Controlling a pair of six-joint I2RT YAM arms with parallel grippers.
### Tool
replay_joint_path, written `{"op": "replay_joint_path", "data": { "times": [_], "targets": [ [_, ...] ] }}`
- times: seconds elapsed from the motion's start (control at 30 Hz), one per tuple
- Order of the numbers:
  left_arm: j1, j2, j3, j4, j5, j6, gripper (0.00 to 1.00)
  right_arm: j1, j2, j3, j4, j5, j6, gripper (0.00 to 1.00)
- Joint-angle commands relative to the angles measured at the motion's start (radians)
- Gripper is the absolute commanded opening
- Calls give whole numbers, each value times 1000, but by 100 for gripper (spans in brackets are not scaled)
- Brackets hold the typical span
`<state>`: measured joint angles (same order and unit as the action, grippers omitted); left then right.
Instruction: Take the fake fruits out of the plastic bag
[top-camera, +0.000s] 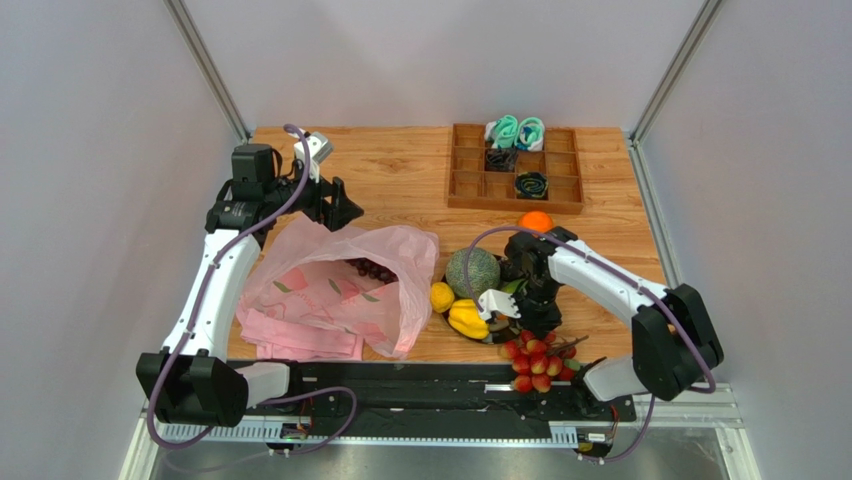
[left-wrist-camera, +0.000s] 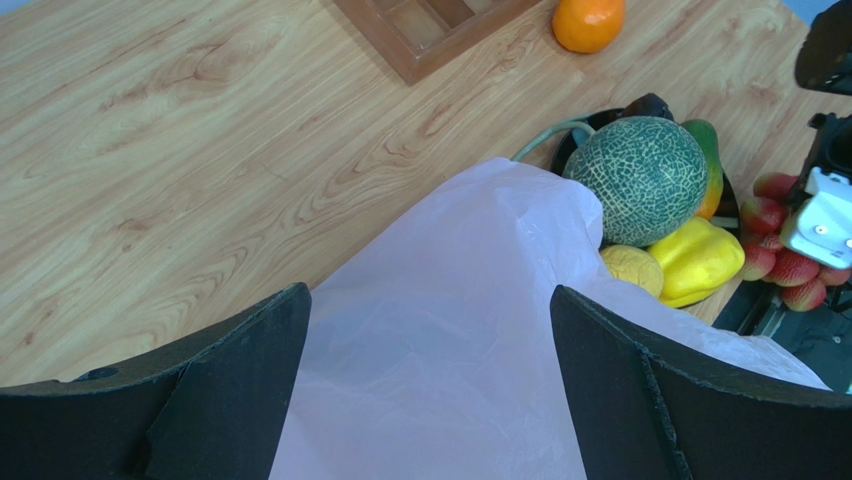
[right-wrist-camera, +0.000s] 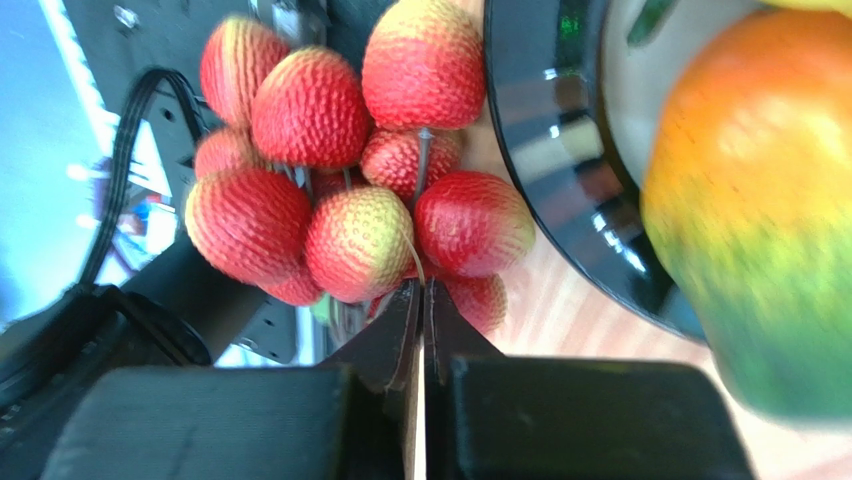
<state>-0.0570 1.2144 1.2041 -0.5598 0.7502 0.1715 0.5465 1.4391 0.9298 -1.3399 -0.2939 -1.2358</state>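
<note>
The pink plastic bag (top-camera: 340, 285) lies at the table's left and shows in the left wrist view (left-wrist-camera: 450, 330). Dark purple grapes (top-camera: 372, 268) show inside its mouth. My left gripper (top-camera: 335, 205) is open above the bag's far edge, its fingers (left-wrist-camera: 240, 370) spread and empty. To the bag's right lie the melon (top-camera: 472, 272), the lemon (top-camera: 442, 296) and the yellow lobed piece (top-camera: 468, 318). The orange (top-camera: 536, 221) sits farther back. My right gripper (right-wrist-camera: 420, 292) is shut on the thin stem of the red berries (right-wrist-camera: 345, 240), which lie at the front edge (top-camera: 535, 362).
A black plate (right-wrist-camera: 560, 180) under the fruit pile holds an orange-green mango-like fruit (right-wrist-camera: 770, 220). A wooden tray (top-camera: 470, 185) with teal and black items stands at the back. A folded pink cloth (top-camera: 300, 338) lies under the bag's front. The black base rail (top-camera: 420, 385) runs along the near edge.
</note>
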Motion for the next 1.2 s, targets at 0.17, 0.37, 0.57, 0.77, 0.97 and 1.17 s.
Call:
{"op": "replay_joint_path", "data": {
  "times": [0.17, 0.37, 0.57, 0.77, 0.97, 1.17],
  "targets": [
    [0, 36, 41, 60, 17, -1, 99, -45, -325, 116, -329, 176, -76, 0],
    [0, 74, 81, 75, 24, -20, 99, -152, -312, 306, -328, 147, -71, 0],
    [-1, 93, 98, 78, 24, -27, 99, -191, -279, 507, -311, 114, -68, 0],
    [-1, 88, 100, 90, 15, -40, 99, -189, -178, 695, -182, 38, 5, 0],
    [-1, 59, 95, 71, 6, -29, 98, -189, -86, 751, -36, -86, 130, 0],
    [-1, 27, 71, 66, -9, -20, 99, -169, -78, 689, 47, -194, 228, 0]
  ]
}}
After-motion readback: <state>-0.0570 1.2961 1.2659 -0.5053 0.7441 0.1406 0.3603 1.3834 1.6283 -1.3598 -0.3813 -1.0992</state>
